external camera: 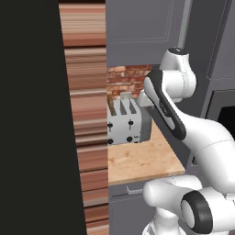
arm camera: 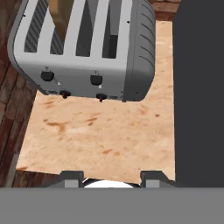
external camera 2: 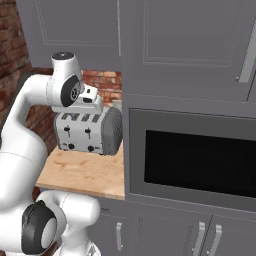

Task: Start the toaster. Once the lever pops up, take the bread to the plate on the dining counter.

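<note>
The silver-grey toaster (arm camera: 87,43) stands on a wooden counter top (arm camera: 100,135), back against the brick wall. A brown slice of bread (arm camera: 59,15) sticks up from one of its left slots, also seen as bread (external camera: 110,104). Two black levers (arm camera: 96,79) and small knobs sit on the toaster's (external camera: 124,124) front. My gripper (arm camera: 112,180) hovers above and in front of the toaster (external camera 2: 87,131), looking down at it. Its fingertips (arm camera: 72,177) stand apart with nothing between them. The plate and the dining counter are out of view.
A built-in black microwave (external camera 2: 200,160) in grey cabinetry walls off the toaster's right side. Grey upper cabinets (external camera 2: 165,45) hang close overhead. A dark panel (external camera: 32,114) and wood-striped wall (external camera: 87,114) close the left. Bare wood lies in front of the toaster.
</note>
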You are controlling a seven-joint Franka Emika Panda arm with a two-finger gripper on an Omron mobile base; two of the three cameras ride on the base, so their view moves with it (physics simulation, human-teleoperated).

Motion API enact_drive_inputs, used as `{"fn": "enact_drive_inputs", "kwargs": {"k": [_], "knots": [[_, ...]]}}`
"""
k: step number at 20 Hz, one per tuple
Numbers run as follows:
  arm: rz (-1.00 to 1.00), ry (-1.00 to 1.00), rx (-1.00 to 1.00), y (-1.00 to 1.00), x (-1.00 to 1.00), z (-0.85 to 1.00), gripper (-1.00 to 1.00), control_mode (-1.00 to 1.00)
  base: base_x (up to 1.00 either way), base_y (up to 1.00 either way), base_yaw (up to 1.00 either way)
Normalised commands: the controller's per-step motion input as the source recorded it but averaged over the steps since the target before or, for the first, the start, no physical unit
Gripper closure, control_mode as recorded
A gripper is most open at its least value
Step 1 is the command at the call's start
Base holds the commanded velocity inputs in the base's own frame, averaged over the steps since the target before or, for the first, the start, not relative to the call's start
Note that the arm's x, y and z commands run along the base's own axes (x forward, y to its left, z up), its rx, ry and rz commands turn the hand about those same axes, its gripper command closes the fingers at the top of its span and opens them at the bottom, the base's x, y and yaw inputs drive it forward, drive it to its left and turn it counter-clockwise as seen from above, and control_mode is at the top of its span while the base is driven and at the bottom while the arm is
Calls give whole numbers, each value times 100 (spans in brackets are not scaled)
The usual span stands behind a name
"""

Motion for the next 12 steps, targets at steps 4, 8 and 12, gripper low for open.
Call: {"fn": "enact_drive_inputs", "kwargs": {"k": [4,8,12], "knots": [[0,0,0,0,0,0,-100,-100,0,0,0],[0,0,0,0,0,0,-100,-100,0,0,0],[0,0,0,0,0,0,-100,-100,0,0,0]]}}
